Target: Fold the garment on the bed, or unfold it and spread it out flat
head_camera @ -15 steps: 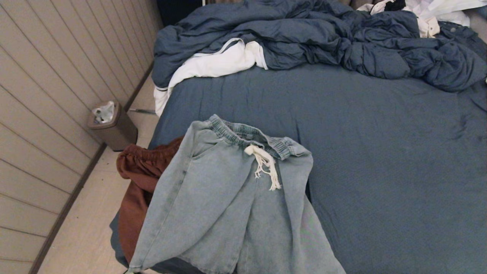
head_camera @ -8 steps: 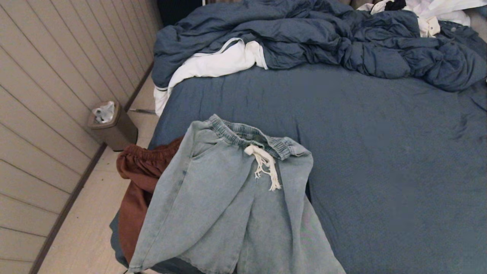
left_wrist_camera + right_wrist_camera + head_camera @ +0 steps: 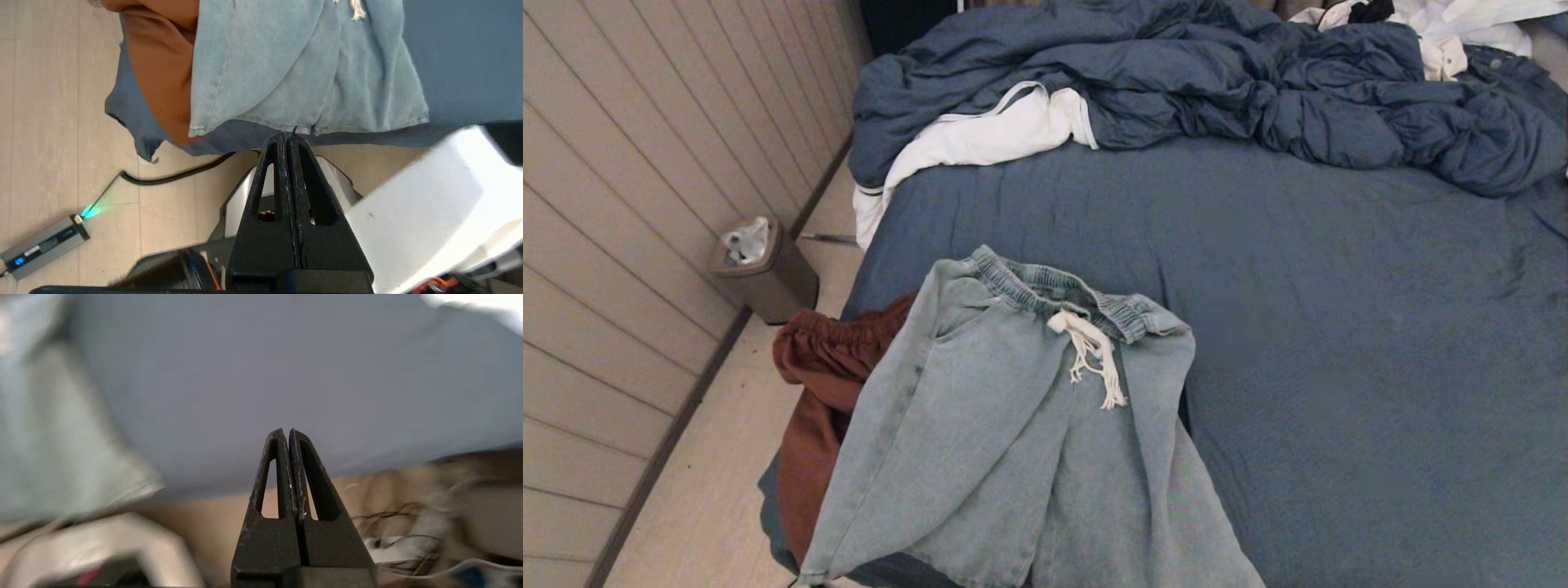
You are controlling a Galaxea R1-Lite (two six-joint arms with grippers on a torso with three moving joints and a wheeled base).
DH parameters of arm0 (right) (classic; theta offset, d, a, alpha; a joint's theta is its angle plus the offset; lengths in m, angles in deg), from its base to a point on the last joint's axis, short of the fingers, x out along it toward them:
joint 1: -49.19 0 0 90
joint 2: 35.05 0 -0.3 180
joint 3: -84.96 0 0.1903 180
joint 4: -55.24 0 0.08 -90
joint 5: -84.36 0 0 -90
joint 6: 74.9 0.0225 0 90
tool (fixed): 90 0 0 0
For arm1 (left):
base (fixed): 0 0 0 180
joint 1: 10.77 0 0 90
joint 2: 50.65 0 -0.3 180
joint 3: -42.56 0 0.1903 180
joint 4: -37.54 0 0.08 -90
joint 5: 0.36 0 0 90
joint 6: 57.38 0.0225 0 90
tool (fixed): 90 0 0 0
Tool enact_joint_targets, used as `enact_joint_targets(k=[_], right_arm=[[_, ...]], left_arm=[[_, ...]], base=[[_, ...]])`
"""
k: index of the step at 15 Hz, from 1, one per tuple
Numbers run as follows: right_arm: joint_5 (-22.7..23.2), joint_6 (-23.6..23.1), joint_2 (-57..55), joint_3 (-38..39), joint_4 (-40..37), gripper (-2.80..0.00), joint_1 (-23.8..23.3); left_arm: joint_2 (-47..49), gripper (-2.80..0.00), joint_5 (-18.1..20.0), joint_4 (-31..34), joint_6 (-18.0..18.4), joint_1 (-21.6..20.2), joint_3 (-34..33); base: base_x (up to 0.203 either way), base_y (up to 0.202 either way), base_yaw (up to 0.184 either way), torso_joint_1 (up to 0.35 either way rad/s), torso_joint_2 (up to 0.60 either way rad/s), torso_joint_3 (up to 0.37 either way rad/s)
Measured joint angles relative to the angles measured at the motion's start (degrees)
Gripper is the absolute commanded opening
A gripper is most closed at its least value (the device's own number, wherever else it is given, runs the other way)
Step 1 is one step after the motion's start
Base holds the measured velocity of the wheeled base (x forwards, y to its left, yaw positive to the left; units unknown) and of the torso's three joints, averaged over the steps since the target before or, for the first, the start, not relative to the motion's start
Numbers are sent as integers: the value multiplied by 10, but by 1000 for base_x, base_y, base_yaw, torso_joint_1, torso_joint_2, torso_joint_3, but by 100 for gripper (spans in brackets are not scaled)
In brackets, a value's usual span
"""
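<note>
Both grippers sit out of the head view. Our left gripper (image 3: 288, 136) hangs low off the near edge of the bed (image 3: 1339, 327), its fingers pressed together on nothing, with the tips pointing at the hem of the denim shorts (image 3: 1013, 425). Our right gripper (image 3: 289, 433) is likewise pressed together and empty, aimed at the bare slate-blue sheet beside the shorts; that wrist view is too smeared for us to say more.

Against the head views from a second and half a second ago we find nothing shifted: the shorts lie in the same place at the near left corner of the bed, waistband toward the duvet (image 3: 1217, 82) and legs running toward the near edge and stopping just short of it. Their white drawstring (image 3: 1094, 351) lies loose down the front below the waistband. A rust-brown garment (image 3: 809, 408) lies partly under the left side of the shorts and droops over the side of the mattress. The rumpled dark blue duvet, its white lining turned out on the left, is bunched across the far end of the bed, well apart from the shorts.

On the floor to the left, a small bin (image 3: 764, 269) stands against the panelled wall. In the left wrist view a grey box with a lit blue display (image 3: 43, 243) lies on the floor, a black cable (image 3: 171, 173) snaking from it toward the robot's base.
</note>
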Motion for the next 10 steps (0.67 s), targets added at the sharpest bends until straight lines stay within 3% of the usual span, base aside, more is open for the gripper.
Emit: enact_joint_targets(k=[1, 4, 6, 8, 10], right_arm=[[-4, -12, -1, 11, 34, -280, -1], [87, -33, -4, 33, 105, -280, 0], [136, -31, -4, 47, 113, -280, 0], [146, -32, -4, 78, 150, -280, 1], [166, -34, -4, 125, 204, -280, 1]], left_arm=[[0, -280, -1, -36, 3, 0, -37], [10, -280, -2, -201, 9, 12, -191], [27, -280, -3, -292, 6, 55, -253], [12, -280, -15, -321, 10, 80, -290], [-29, -280, -64, -345, 27, 95, -333]], base=[[0, 0, 0, 0, 0, 0], [0, 0, 0, 0, 0, 0], [0, 0, 0, 0, 0, 0], [0, 0, 0, 0, 0, 0], [0, 0, 0, 0, 0, 0]])
